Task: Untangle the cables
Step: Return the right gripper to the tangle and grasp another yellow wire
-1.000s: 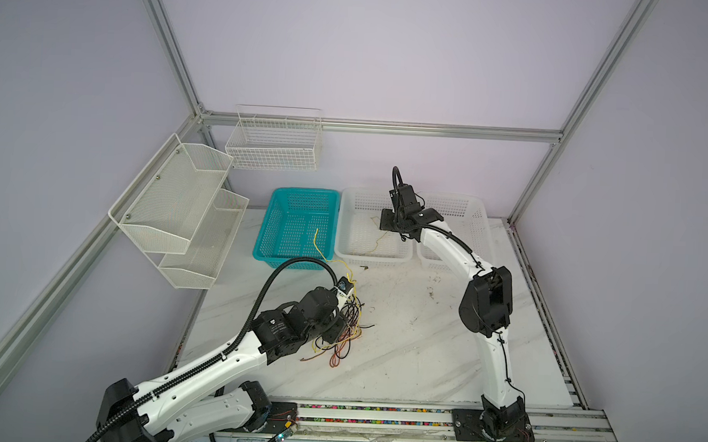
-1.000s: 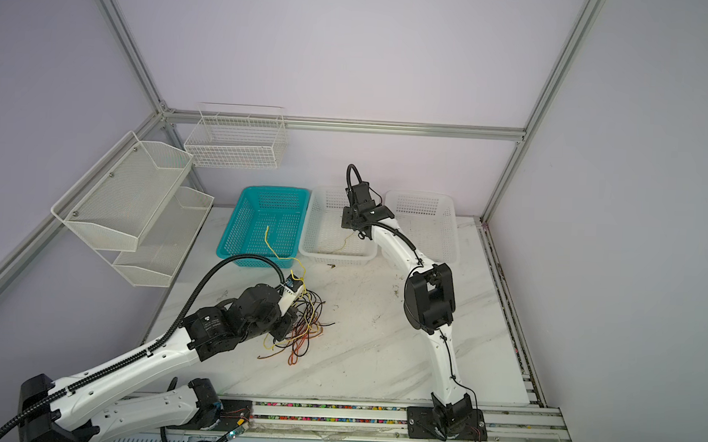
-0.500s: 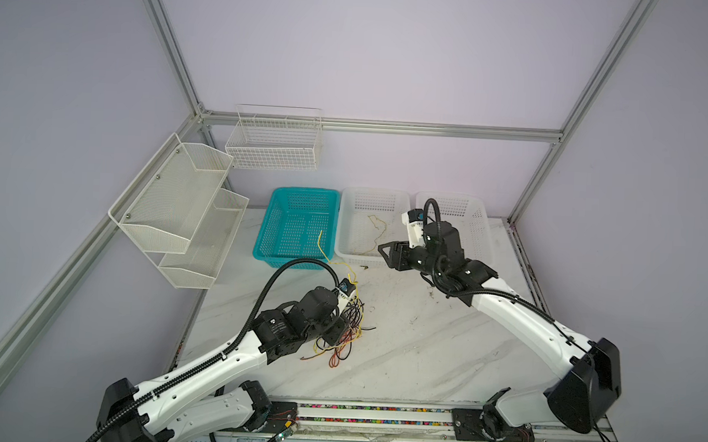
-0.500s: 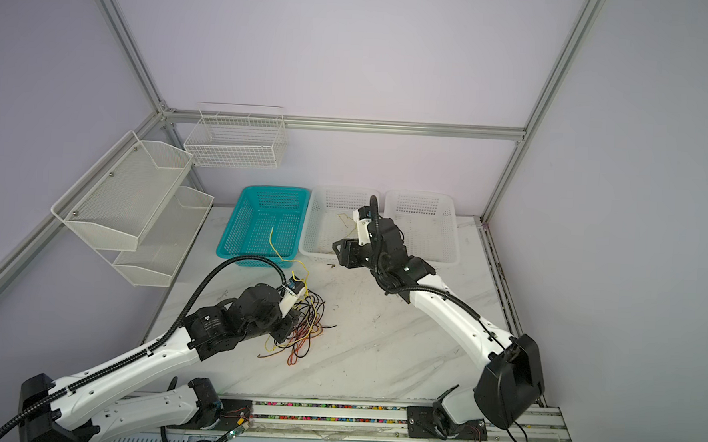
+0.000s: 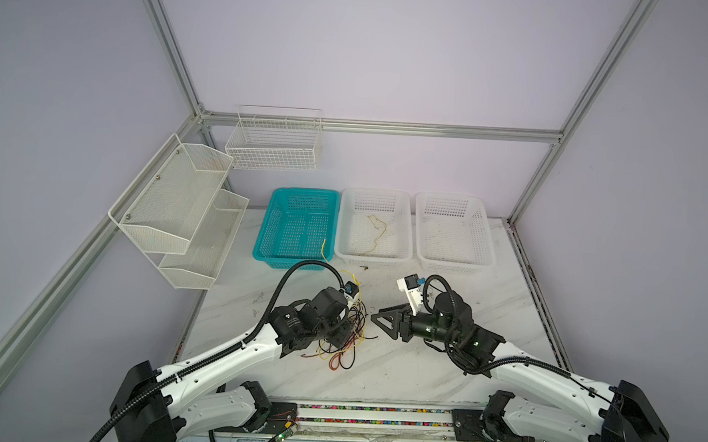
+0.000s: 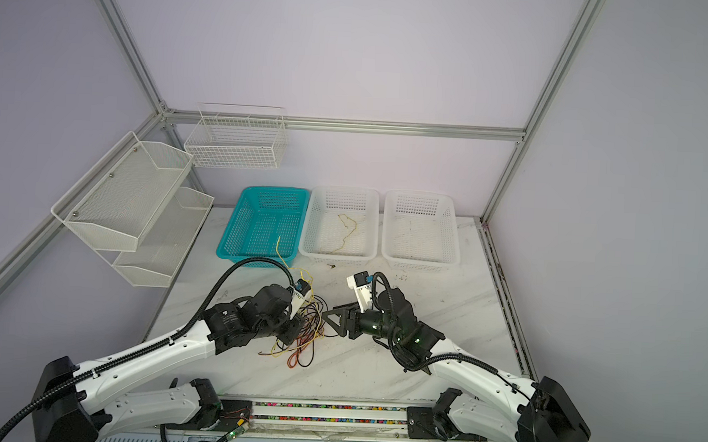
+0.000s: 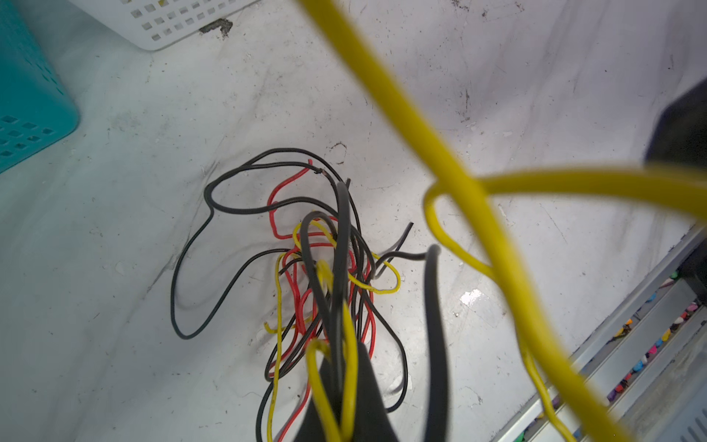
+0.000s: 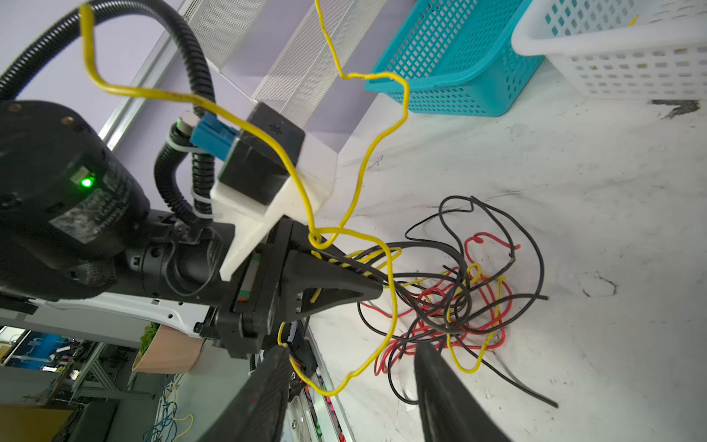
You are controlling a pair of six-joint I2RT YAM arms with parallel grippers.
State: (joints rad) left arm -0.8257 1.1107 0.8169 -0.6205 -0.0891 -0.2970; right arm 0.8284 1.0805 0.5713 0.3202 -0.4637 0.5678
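The cables [image 5: 344, 340] lie in a loose knot of yellow, black and red on the bench [image 5: 419, 371], and your left tool [image 8: 378, 289] is right at the edge of that knot. Its jaws are pressed together on a bundle of black and yellow strands, which run out from its tip into the heap. The rest of the knot spreads on the bench just past that tip and a little below it. One long yellow strand [image 8: 382, 134] climbs out of the grip, loops over the left wrist camera and rises beyond the tool towards the teal basket [image 5: 298, 227]. Your right tool [image 8: 355, 390] faces the left one from the other side of the heap. Its jaws stand apart with nothing clamped, and the tangle sits just ahead of its fingers [image 8: 451, 398]. In the right wrist view a slack yellow loop shows in the gap between them, but you cannot tell from here whether it truly hangs inside. In both top views the right tool [image 5: 382, 323] is near the knot without touching it. Well beyond both tools, a lone yellow cable [image 5: 374, 235] lies inside the middle white basket [image 5: 406, 216].
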